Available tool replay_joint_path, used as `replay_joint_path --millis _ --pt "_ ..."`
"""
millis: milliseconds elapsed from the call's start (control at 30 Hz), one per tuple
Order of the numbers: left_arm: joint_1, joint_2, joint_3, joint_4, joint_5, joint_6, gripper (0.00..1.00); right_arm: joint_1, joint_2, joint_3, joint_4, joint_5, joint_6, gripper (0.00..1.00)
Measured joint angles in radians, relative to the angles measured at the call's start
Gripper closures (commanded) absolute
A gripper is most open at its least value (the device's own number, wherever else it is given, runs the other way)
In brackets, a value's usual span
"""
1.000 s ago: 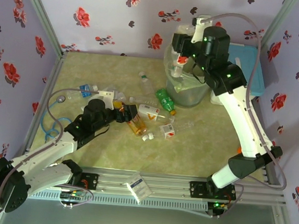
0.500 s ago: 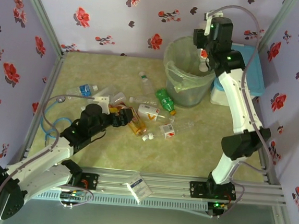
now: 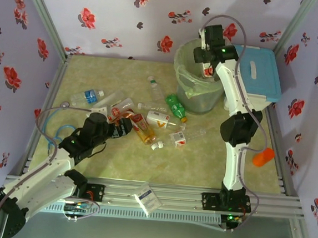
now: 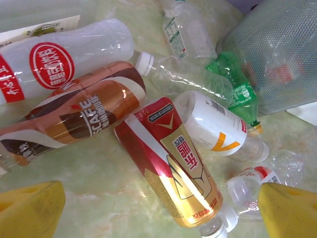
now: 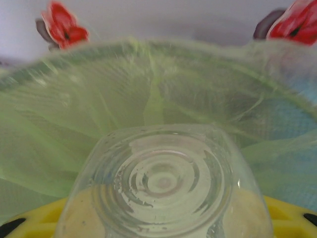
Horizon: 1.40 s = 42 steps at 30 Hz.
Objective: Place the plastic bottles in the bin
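Note:
Several plastic bottles lie in a heap mid-table, among them a red-and-gold one (image 3: 142, 128) (image 4: 173, 158), a brown café one (image 4: 84, 111), a white one with a red label (image 4: 59, 62), a white one with an orange V (image 3: 159, 118) (image 4: 213, 130) and a green one (image 3: 176, 105) (image 4: 237, 89). My left gripper (image 3: 120, 128) (image 4: 161, 218) is open and above the table, its yellow fingertips (image 4: 29, 208) short of the red-and-gold bottle, not touching it. My right gripper (image 3: 208, 66) (image 5: 163, 220) is shut on a clear bottle (image 5: 161, 181), held over the mouth of the green-lined bin (image 3: 192, 91) (image 5: 148, 94).
A blue-lidded white cooler box (image 3: 257, 77) stands right of the bin. Near the right wall lies an orange object (image 3: 263, 157). A blue cable (image 3: 54, 135) curls at the left edge. A white packet (image 3: 147, 199) rests on the front rail. One blue-labelled bottle (image 3: 88, 96) lies apart at the left.
My right arm swung its bottle across the bin's top and now holds it over the bin's mouth. My left gripper drew back a little toward the near left, still open.

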Motion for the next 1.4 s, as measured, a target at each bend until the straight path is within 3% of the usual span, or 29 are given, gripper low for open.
replay_joint_path --millis 100,300,733,933,1167,1400 --pt "0.006 -0.005 0.000 -0.012 -0.006 -0.004 0.00 -0.017 0.028 0.004 -0.051 -0.014 0.000 0.46" --pt "0.010 0.005 0.000 -0.019 -0.006 -0.015 0.00 -0.030 0.042 0.004 -0.093 -0.030 -0.003 0.26" --pt "0.013 0.032 0.002 -0.042 -0.006 -0.019 0.00 -0.031 0.010 0.002 -0.098 -0.057 -0.011 0.18" --pt "0.033 0.050 0.033 -0.068 -0.008 -0.002 0.00 -0.032 -0.106 0.001 -0.092 -0.093 -0.010 0.16" --pt "0.098 0.143 0.214 -0.248 -0.082 0.124 0.00 -0.041 -0.267 -0.019 -0.077 -0.125 0.003 0.14" --pt "0.232 0.313 0.354 -0.359 -0.181 0.306 0.00 -0.043 -0.575 -0.365 0.042 -0.218 0.079 0.15"
